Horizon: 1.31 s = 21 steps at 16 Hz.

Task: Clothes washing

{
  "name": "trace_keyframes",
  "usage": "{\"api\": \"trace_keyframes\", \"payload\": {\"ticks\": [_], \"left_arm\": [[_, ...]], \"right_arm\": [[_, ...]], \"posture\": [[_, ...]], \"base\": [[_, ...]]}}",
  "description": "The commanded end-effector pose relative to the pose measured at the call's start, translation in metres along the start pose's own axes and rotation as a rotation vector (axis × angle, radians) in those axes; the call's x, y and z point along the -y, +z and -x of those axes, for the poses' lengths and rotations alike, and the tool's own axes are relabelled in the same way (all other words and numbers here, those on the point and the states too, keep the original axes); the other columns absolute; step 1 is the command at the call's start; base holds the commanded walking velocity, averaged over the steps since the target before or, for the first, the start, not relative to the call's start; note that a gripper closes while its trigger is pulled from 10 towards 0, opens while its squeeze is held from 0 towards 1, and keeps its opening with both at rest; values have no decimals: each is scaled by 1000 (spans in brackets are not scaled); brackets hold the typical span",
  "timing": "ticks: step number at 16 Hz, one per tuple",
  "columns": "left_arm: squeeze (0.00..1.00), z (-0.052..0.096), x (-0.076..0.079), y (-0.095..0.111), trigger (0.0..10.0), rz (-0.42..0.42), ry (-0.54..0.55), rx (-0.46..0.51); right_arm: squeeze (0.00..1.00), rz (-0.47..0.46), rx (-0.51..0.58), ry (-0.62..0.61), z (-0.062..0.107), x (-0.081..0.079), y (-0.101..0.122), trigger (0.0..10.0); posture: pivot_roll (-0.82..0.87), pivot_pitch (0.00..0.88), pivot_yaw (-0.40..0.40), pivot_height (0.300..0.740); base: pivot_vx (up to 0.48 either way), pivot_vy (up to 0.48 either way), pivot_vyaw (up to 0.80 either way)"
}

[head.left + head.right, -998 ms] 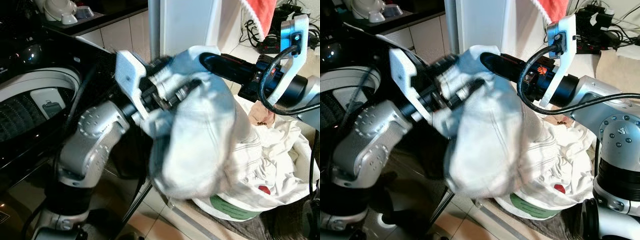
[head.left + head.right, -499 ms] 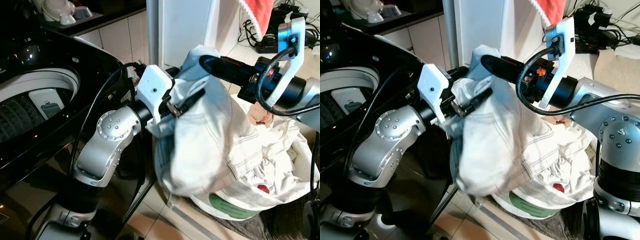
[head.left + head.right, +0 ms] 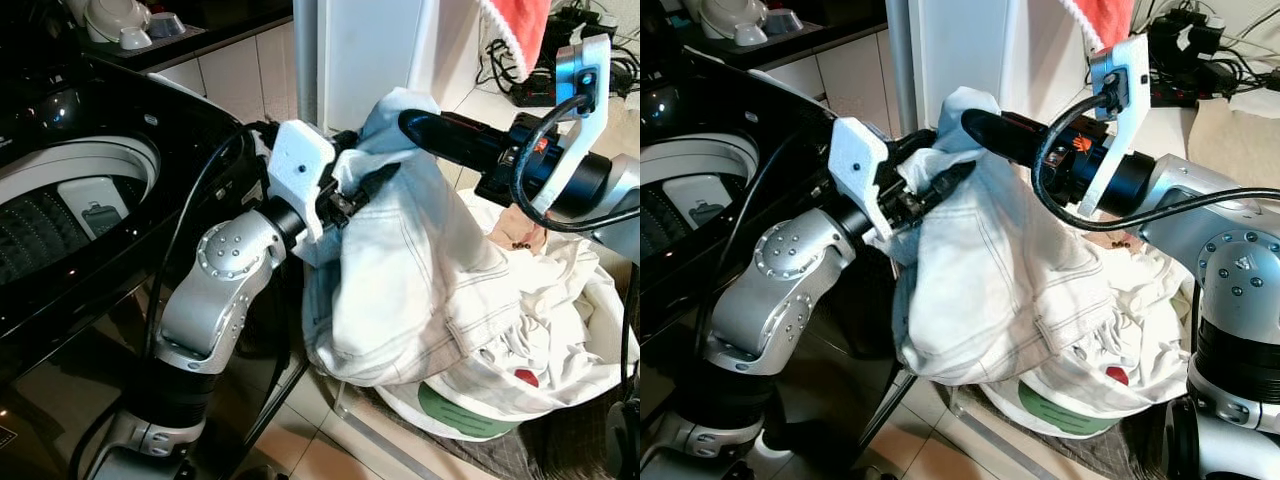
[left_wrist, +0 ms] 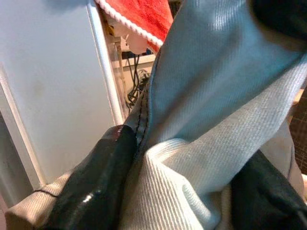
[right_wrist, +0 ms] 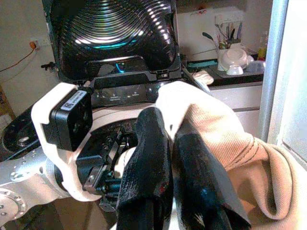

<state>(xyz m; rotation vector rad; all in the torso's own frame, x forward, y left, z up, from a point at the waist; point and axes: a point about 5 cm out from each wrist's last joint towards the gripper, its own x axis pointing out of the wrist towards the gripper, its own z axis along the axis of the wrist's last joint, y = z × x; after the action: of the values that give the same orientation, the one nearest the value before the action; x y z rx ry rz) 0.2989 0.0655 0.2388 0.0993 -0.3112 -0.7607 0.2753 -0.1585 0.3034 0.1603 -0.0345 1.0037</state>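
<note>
**A:** Start at the hands. What are they doing?

**B:** The left gripper (image 3: 362, 192) is open around a fold of the white garment (image 3: 410, 290); the left wrist view has cloth bunched between its two black fingers (image 4: 93, 184). The right gripper (image 5: 175, 153) pinches the same garment near its top edge, fingers pressed together with fabric draped over them.

**A:** Why both on one piece?

**B:** My guess is the garment is bulky and heavy-looking. Held at two points, it would hang as one bundle rather than trailing, which should make it easier to carry across.

**A:** Where does it hang?

**B:** In the left eye view, at centre, with its lower end resting on the pile of white laundry (image 3: 560, 310) at about four o'clock. That pile sits in a basket with a green label (image 3: 455, 415).

**A:** And the washer?

**B:** The washing machine (image 3: 70, 215) is at nine o'clock, lid up, drum (image 3: 45, 225) open. The garment is not yet over it; it is beside the machine's dark front corner.

**A:** What's around that?

**B:** A white panel (image 3: 370, 50) at twelve o'clock, a red towel (image 3: 520, 30) and a tangle of cables (image 3: 510, 75) at one o'clock.
</note>
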Motion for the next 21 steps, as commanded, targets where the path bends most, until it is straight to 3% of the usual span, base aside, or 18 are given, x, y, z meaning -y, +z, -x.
{"api": "trace_keyframes", "payload": {"ticks": [1, 2, 6, 9, 17, 18, 19, 21], "left_arm": [[0, 7, -14, 3, 0, -66, 73, 10], [0, 8, -12, 1, 0, -98, 56, 5], [0, 12, -15, -3, 0, 46, 98, -8], [0, 16, -17, -8, 0, 3, 105, -32], [0, 20, -33, 3, 0, 6, 181, 24], [0, 21, -40, 8, 0, -2, 219, 42], [0, 21, -47, 13, 0, -8, 248, 59], [0, 25, -78, 35, 0, -101, 354, 107]], "right_arm": [[0, 42, 33, 30, 2, -7, 10, 0], [0, 42, 33, 28, 3, -7, 9, 0], [0, 42, 31, 24, 3, -7, 8, 0], [0, 42, 30, 21, 4, -7, 7, 0], [0, 49, 27, -2, 4, -5, 6, 0], [337, 60, 30, -32, 4, -3, 7, 9686], [1000, 29, 48, -34, 4, -1, 8, 10000], [1000, 21, 65, -25, 5, 1, 11, 10000]], "posture": [[-73, 0, 41, 740], [-73, 0, 43, 740], [-75, 0, 47, 740], [-75, 0, 48, 740], [-73, 0, 48, 740], [-73, 0, 48, 740], [-73, 0, 48, 740], [-66, 0, 46, 740]], "base": [[0, 0, 0], [0, 0, 0], [0, 0, 0], [0, 0, 0], [0, 0, 0], [0, 0, 0], [0, 0, 0], [0, 0, 0]]}}
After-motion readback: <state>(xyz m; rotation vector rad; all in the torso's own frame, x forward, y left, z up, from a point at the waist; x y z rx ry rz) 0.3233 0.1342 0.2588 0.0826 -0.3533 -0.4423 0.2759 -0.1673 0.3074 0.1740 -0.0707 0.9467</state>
